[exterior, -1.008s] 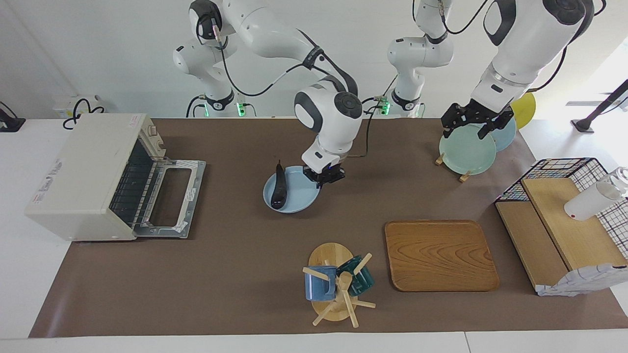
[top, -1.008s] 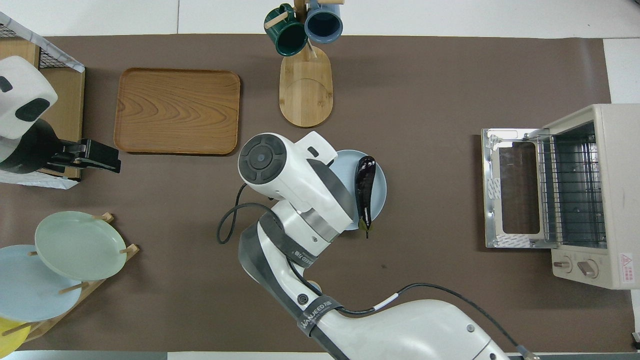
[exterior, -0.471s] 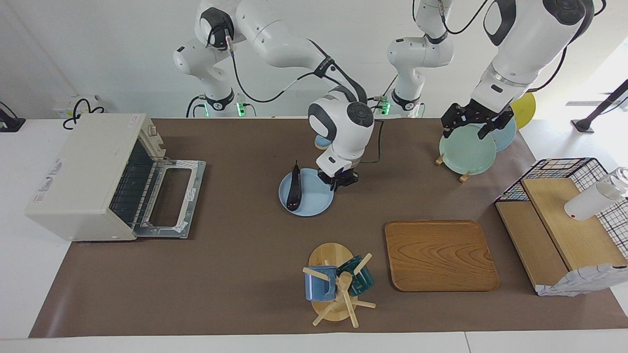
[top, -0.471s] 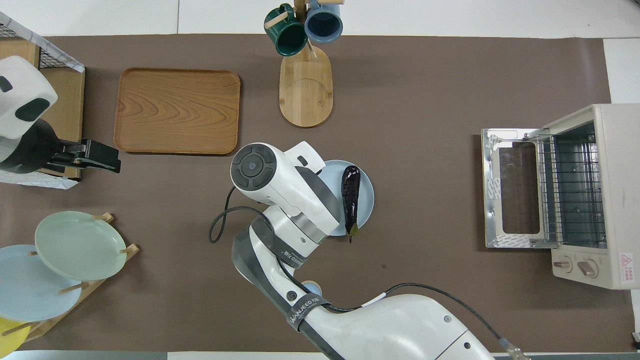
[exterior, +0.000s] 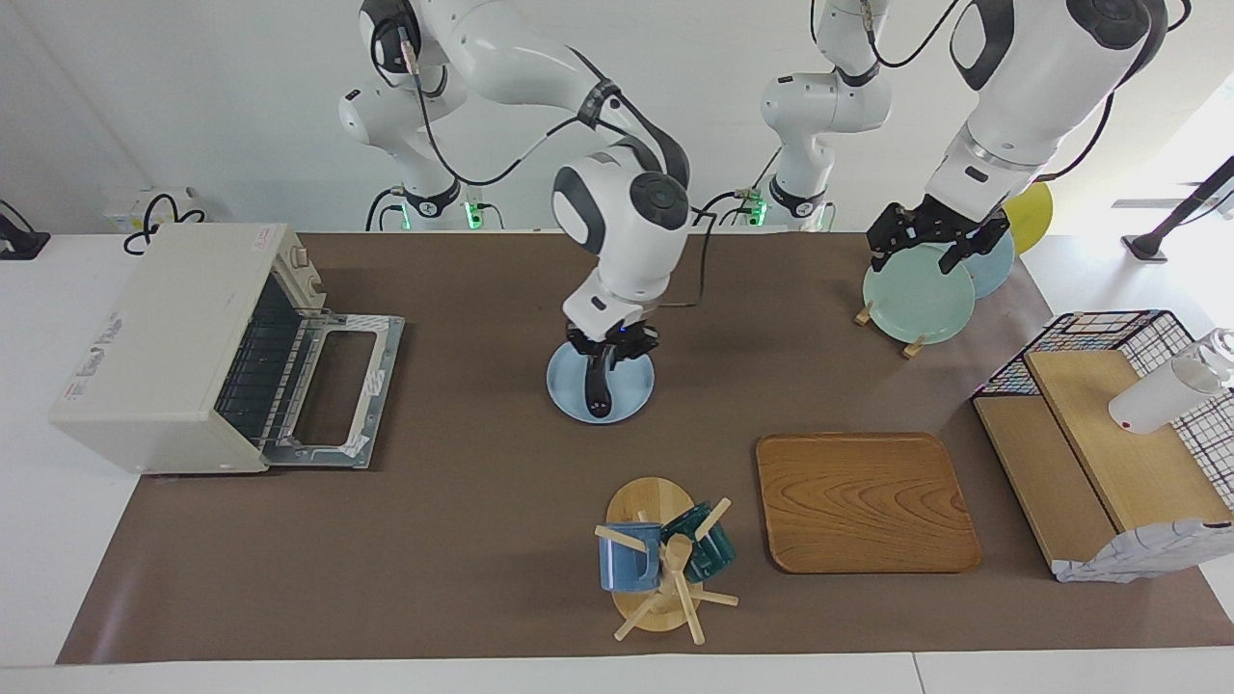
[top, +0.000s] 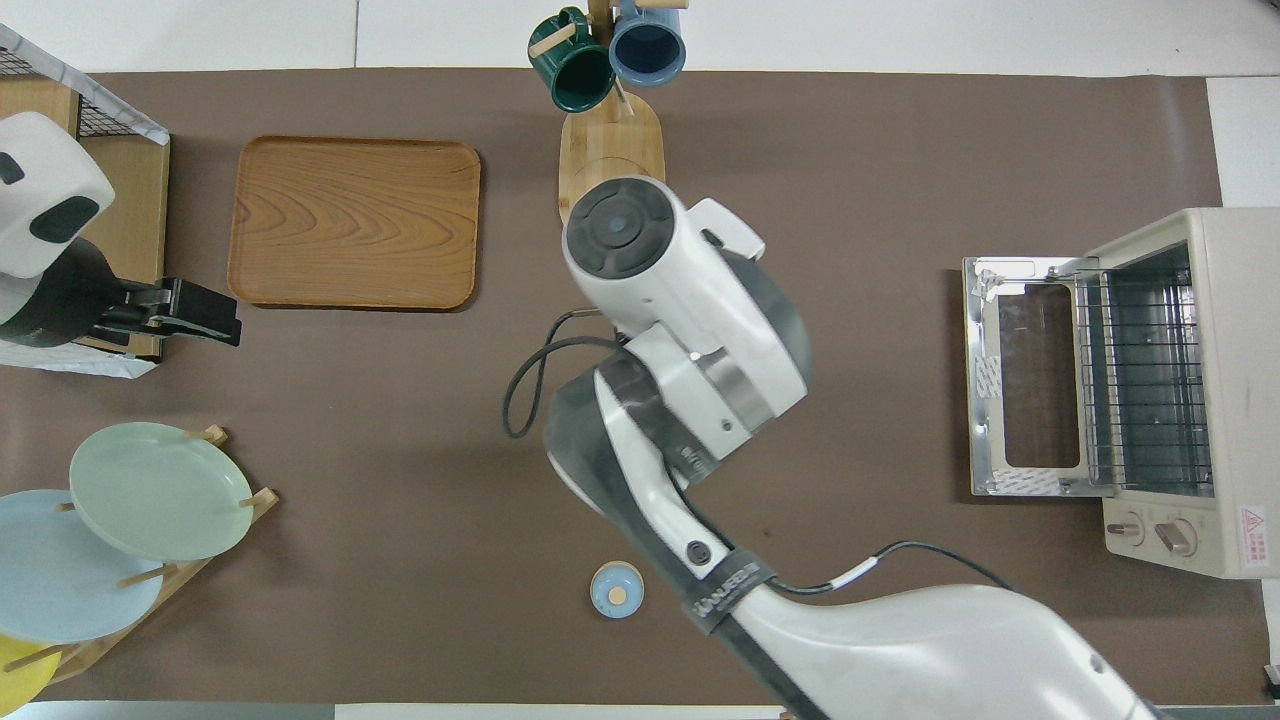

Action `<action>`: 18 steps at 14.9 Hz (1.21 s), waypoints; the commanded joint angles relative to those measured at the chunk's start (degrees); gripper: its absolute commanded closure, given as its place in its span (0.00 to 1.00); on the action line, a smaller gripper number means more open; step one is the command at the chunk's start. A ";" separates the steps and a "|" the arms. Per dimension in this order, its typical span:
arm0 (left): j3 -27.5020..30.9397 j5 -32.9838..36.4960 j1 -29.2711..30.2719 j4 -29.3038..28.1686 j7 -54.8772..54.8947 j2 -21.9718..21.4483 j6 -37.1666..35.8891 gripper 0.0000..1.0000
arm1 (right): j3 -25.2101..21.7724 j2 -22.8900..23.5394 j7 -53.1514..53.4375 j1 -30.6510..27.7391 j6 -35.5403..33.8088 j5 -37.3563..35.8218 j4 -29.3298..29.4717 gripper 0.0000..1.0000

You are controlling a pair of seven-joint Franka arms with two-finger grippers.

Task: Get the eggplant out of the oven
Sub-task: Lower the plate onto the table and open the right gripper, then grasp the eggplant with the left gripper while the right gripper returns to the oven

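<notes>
The eggplant (exterior: pixel 599 393), dark and slim, lies lengthwise on a light blue plate (exterior: pixel 630 387) in the middle of the table. My right gripper (exterior: pixel 609 359) hangs low over the eggplant; whether it touches the eggplant cannot be made out. In the overhead view the right arm's wrist (top: pixel 690 320) hides both plate and eggplant. The cream-white oven (exterior: pixel 164 337) stands at the right arm's end of the table with its door (exterior: pixel 333 390) folded down and its racks bare. My left gripper (exterior: pixel 933 253) waits, open, above the table between the plate rack and the tray.
A mug tree (exterior: pixel 660 564) with two mugs and a wooden tray (exterior: pixel 863 501) lie farther from the robots than the plate. A rack of plates (exterior: pixel 916 294) and a wire basket (exterior: pixel 1109 333) stand at the left arm's end. A small blue lid (top: pixel 616 590) lies near the robots.
The right gripper dragged the plate with the eggplant toward the left arm's end, then left the plate's rim and swung over the eggplant. The left arm has not moved.
</notes>
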 commanded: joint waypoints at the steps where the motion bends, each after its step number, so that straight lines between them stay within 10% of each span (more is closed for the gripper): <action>1: 0.31 1.34 -0.18 -0.79 -0.20 -0.97 0.31 0.00 | 0.94 -4.11 -8.09 -6.39 -2.04 -3.49 -7.05 0.99; 8: -0.13 0.73 -7.09 -4.65 -4.74 -1.68 6.00 0.00 | 0.94 -12.12 -14.26 -18.60 17.35 -12.38 -33.95 0.99; 12: -0.13 -5.23 -15.98 -9.48 -14.51 -0.10 16.01 0.00 | 0.94 -12.83 -15.24 -21.17 22.21 -12.38 -38.10 0.99; 18: -0.13 -6.66 -31.09 -9.84 -28.84 13.51 35.96 0.00 | 0.94 -13.00 -17.96 -23.37 23.28 -15.19 -39.16 0.97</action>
